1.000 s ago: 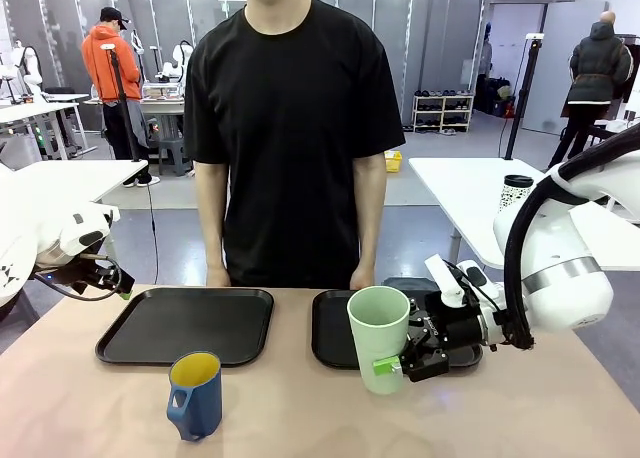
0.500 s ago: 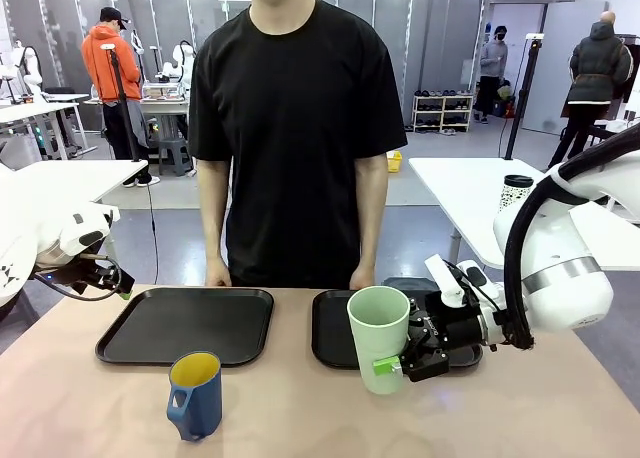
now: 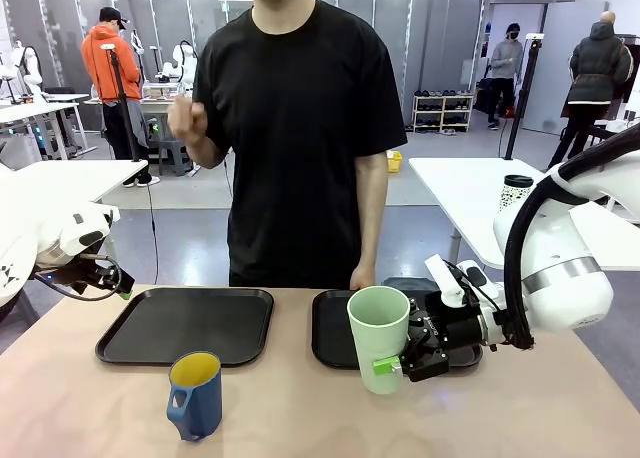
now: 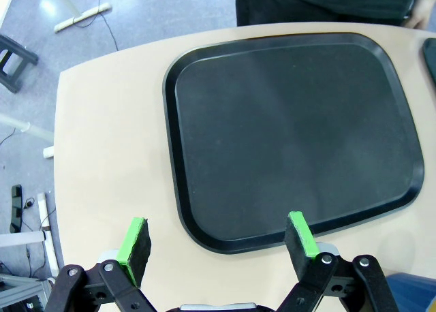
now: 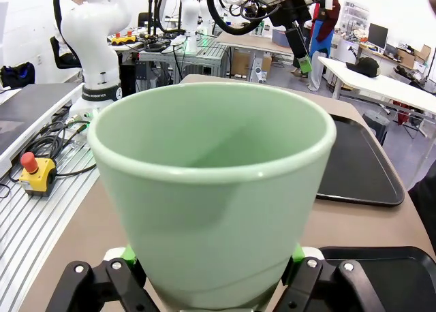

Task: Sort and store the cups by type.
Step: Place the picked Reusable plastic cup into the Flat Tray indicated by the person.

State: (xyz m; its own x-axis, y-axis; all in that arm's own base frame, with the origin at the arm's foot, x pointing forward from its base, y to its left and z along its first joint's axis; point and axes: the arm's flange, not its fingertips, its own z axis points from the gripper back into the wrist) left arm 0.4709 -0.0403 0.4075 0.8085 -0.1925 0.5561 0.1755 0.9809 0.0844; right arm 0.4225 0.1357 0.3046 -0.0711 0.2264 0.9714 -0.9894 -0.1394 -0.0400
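The tumbler [image 3: 378, 338] stands upright, long axis vertical, just at the near edge of the right tray [image 3: 330, 330]; whether its base touches the table I cannot tell. The right gripper [image 3: 392, 364] comes in from the robot's right and is clamped across the tumbler's lower part, one finger on each side, so the tray lies just beyond the cup, toward the person. The mug [image 3: 196, 393] sits free on the table, well apart to the left, just in front of the left tray [image 3: 185, 323], handle to the near left. The left gripper [image 4: 218, 240], fingers wide apart and empty, is the nearer one to it.
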